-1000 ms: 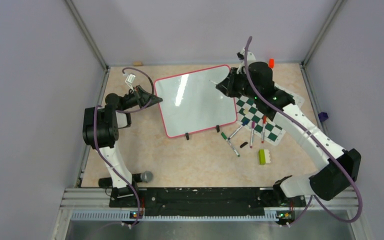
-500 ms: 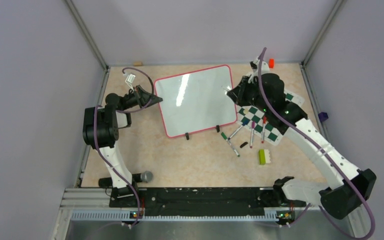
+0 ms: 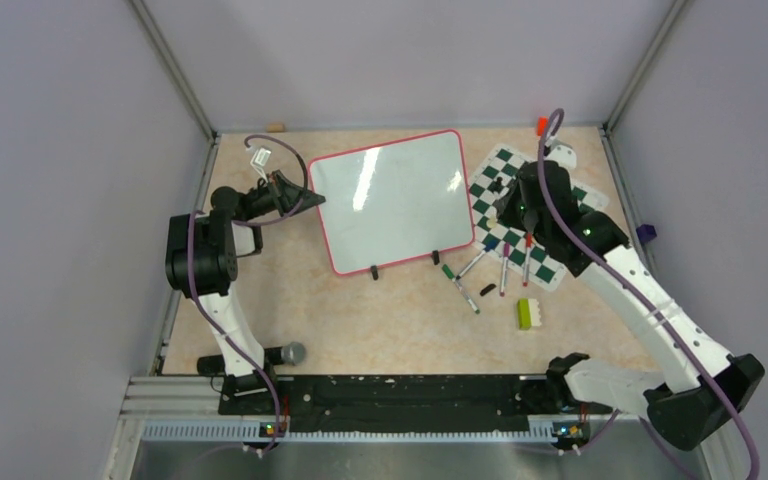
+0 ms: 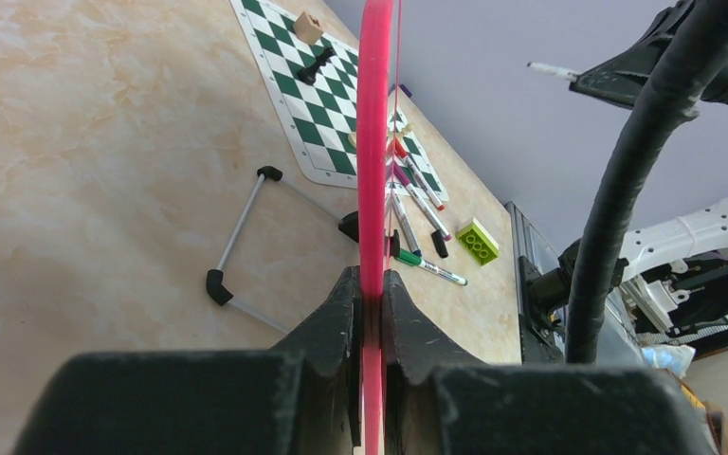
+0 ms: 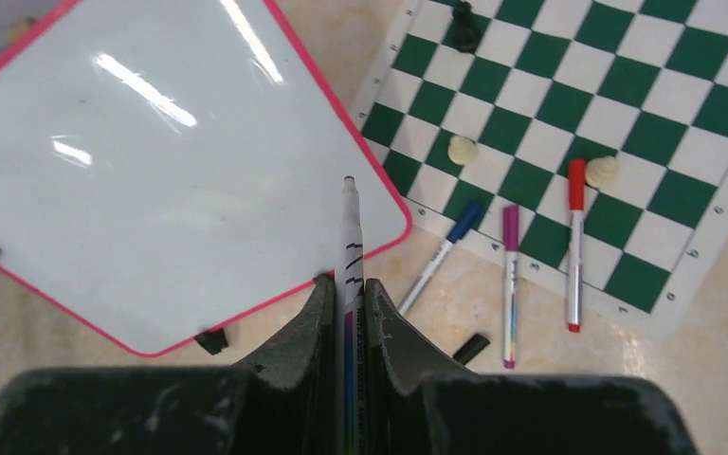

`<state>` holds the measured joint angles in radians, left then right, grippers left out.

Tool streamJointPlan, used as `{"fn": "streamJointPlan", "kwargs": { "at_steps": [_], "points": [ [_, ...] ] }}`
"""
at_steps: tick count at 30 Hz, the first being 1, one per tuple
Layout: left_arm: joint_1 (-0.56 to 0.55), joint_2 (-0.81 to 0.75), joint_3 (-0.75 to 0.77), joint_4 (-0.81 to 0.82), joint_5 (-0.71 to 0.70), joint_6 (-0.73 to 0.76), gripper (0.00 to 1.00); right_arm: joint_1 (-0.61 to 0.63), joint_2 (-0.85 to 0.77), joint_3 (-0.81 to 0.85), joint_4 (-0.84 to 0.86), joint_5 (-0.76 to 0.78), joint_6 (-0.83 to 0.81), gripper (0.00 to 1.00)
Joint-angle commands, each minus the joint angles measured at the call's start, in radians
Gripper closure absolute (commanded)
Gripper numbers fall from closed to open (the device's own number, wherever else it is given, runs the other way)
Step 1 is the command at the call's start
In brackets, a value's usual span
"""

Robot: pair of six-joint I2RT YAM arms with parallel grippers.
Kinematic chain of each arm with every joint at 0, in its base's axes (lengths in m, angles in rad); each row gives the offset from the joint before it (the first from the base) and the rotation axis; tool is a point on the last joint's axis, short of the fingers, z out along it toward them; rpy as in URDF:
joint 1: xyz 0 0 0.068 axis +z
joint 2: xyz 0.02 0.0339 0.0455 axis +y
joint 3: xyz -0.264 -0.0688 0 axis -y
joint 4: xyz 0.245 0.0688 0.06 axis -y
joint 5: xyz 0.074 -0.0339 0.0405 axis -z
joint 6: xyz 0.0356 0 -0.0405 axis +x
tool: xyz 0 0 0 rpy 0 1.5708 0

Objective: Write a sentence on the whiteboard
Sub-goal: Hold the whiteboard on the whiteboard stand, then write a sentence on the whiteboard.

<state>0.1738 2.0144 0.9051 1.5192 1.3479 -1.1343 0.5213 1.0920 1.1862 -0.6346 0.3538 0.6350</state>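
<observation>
On the left: clamps the whiteboard (image 3: 390,200) by its left rim with the left gripper (image 4: 372,296), jaws pressed tight on the pink edge. Props the board tilted on a wire stand (image 4: 237,246), toward the back of the table, two black clips at its near edge.

Across the white face: shows only glare streaks and a faint smudge, with no lettering from above or from the right wrist view. Reads, by that, as the sentence not yet begun, with every word left to write.

Right of the board: carries a marker (image 5: 349,237) in the right gripper (image 5: 349,289), jaws closed snugly on the barrel, tip pointing toward the board's near right corner. Hovers over the chess mat (image 5: 626,142), apparently off the writing surface and not touching it.

Further right and nearer: leaves loose markers (image 3: 505,268) and a green brick (image 3: 527,313) lying unused.

Calls next, probably, for bringing the tip over to the board's face and starting the first word.
</observation>
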Motion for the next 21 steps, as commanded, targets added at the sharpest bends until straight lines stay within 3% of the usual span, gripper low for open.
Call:
{"fn": "streamJointPlan", "kwargs": {
  "at_steps": [1, 7, 10, 14, 21],
  "points": [
    [-0.011, -0.011, 0.007, 0.1, 0.012, 0.008, 1.0, 0.002, 0.047, 0.089, -0.144, 0.115, 0.076, 1.0],
    [-0.013, -0.008, 0.008, 0.101, 0.013, 0.008, 1.0, 0.004, 0.076, 0.14, -0.145, 0.05, -0.042, 1.0],
    [-0.014, -0.011, 0.007, 0.1, 0.016, 0.01, 1.0, 0.003, 0.033, 0.077, 0.005, -0.168, -0.255, 1.0],
    [-0.017, -0.014, 0.005, 0.101, 0.016, 0.013, 1.0, 0.003, -0.026, 0.022, 0.142, -0.381, -0.309, 1.0],
    [-0.028, -0.017, 0.004, 0.101, 0.019, 0.014, 1.0, 0.004, 0.026, 0.073, 0.175, -0.331, -0.228, 1.0]
  ]
}}
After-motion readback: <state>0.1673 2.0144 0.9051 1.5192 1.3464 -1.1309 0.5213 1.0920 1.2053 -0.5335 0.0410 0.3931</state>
